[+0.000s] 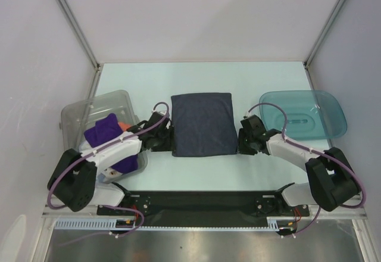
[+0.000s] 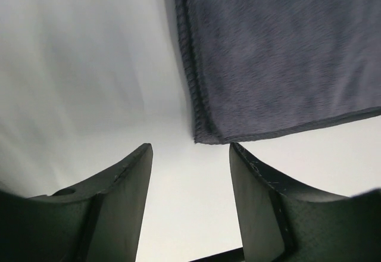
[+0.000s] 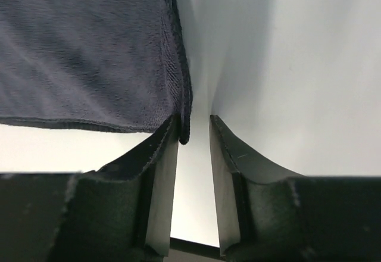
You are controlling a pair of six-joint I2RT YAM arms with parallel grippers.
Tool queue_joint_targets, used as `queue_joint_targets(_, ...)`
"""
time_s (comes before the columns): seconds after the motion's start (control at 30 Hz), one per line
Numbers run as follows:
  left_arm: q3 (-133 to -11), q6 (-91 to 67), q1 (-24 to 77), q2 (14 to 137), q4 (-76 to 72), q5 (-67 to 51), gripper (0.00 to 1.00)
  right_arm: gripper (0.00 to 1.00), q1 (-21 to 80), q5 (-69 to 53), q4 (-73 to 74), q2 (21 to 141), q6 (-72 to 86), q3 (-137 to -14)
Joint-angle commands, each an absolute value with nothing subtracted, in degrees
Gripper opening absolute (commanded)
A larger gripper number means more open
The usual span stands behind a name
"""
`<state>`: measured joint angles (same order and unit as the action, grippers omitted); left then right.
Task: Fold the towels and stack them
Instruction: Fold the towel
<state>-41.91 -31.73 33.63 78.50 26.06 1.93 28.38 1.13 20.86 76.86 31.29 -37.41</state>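
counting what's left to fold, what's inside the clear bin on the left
A purple towel heaped in the bin, with a bit of orange cloth beside it. Whatever lies underneath, or behind the left arm, is covered.

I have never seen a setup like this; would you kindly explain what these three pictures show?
A left arm and a right arm, both robotic, are bolted at a pale table's near edge. The overhead picture shows both; the other two come from cameras on each wrist. A dark navy-grey towel lies spread flat in the middle, a clear plastic bin holding a purple towel stands left, and a teal translucent tray sits right. The left arm's fingers stand open before one towel corner. The right arm's fingers are slightly apart at the other corner, apparently gripping nothing.
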Motion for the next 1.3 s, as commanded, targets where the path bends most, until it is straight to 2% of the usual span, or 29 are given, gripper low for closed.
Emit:
queue_joint_targets(0.0,-41.7,-35.4,34.2,74.4,23.1,3.3,0.61,0.32,28.6,2.2,16.5,77.9,32.1,-36.0)
queue_joint_targets(0.2,-40.5,-36.1,34.1,77.7,18.3,1.0,0.60,0.27,28.9,2.6,16.7,76.0,32.7,-34.3)
queue_joint_targets(0.33,-40.9,-35.9,34.5,82.0,18.2,1.6,0.54,0.27,29.4,2.3,16.8,74.7,33.7,-33.2)
queue_joint_targets(0.43,-40.8,-35.5,34.9,83.8,18.7,3.0,0.46,0.27,30.1,1.8,17.1,73.8,34.4,-32.7)
queue_joint_targets(0.47,-40.7,-35.3,35.0,84.4,19.0,3.3,0.37,0.28,30.2,1.7,17.0,73.7,35.0,-32.5)
queue_joint_targets(0.53,-40.6,-35.2,35.1,84.8,20.2,5.0,0.28,0.29,30.4,1.1,16.7,72.8,35.8,-32.0)
queue_joint_targets(0.57,-40.4,-35.0,35.2,84.9,20.8,5.9,0.19,0.30,30.5,1.1,16.6,72.5,36.6,-31.4)
queue_joint_targets(0.67,-40.3,-34.6,35.3,84.6,22.7,8.3,0.08,0.30,31.0,1.1,16.5,71.3,38.0,-30.4)
queue_joint_targets(0.77,-41.0,-34.3,35.6,83.9,25.0,9.8,0.05,0.31,31.7,0.7,17.9,69.9,38.5,-30.2)
queue_joint_targets(0.83,-42.8,-34.1,35.9,82.2,27.9,11.6,0.08,0.33,31.8,0.6,19.8,68.6,38.1,-31.6)
queue_joint_targets(0.93,-47.7,-32.8,35.9,80.1,33.5,14.3,0.37,0.39,31.6,2.1,25.0,65.6,35.6,-36.3)
queue_joint_targets(0.97,-49.3,-31.7,35.9,79.6,35.1,14.9,0.52,0.41,31.3,2.2,27.0,64.9,34.4,-38.0)
queue_joint_targets(1.07,-56.1,-27.8,35.7,78.3,38.7,15.7,0.64,0.47,28.4,1.1,29.2,66.5,28.7,-45.6)
queue_joint_targets(1.17,-64.4,-20.7,34.5,80.7,38.8,14.0,0.66,0.49,25.2,-1.3,25.7,69.7,21.7,-52.1)
queue_joint_targets(1.27,-73.3,-14.1,32.1,87.6,38.1,13.0,0.65,0.47,21.6,-2.6,21.3,77.8,16.1,-59.1)
